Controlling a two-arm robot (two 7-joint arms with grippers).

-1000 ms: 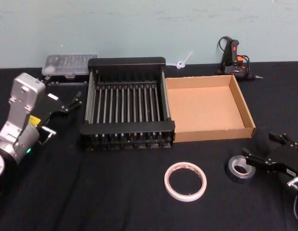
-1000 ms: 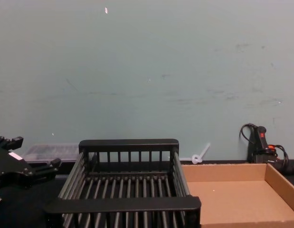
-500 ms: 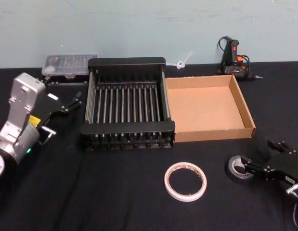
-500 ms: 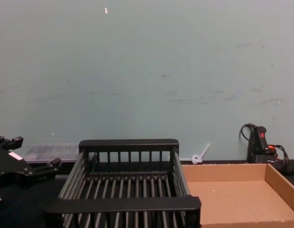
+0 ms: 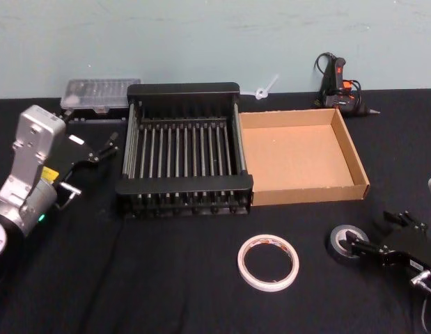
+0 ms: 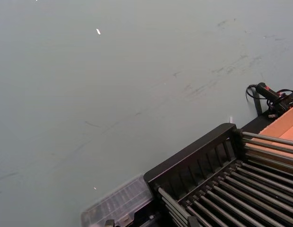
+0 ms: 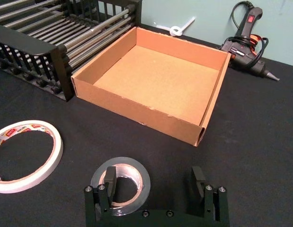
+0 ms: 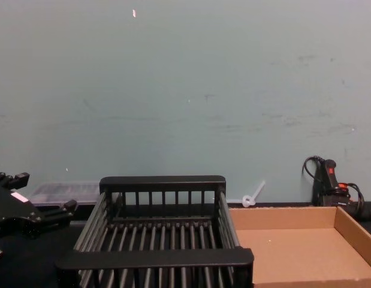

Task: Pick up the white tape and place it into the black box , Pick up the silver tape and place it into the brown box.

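Black cloth covers the table [image 5: 166, 278], with open room around both tapes at its near side.

The black box [image 5: 184, 158] and the brown box [image 5: 299, 154] stand side by side, walls touching, both empty; behind them against the pale green wall lie a clear plastic case [image 5: 100, 94] and a glue gun [image 5: 338, 87]. The white tape [image 5: 268, 261] lies flat on bare cloth, well apart from the boxes. The silver tape [image 7: 120, 184] lies flat near the table's right side, in front of the brown box. The right gripper [image 7: 155, 187] sits low with its jaws spread wide, one finger [image 7: 110, 182] apparently inside the roll's hole, the other outside. The left gripper [image 5: 97, 149] hangs left of the black box, its fingers somewhat apart.
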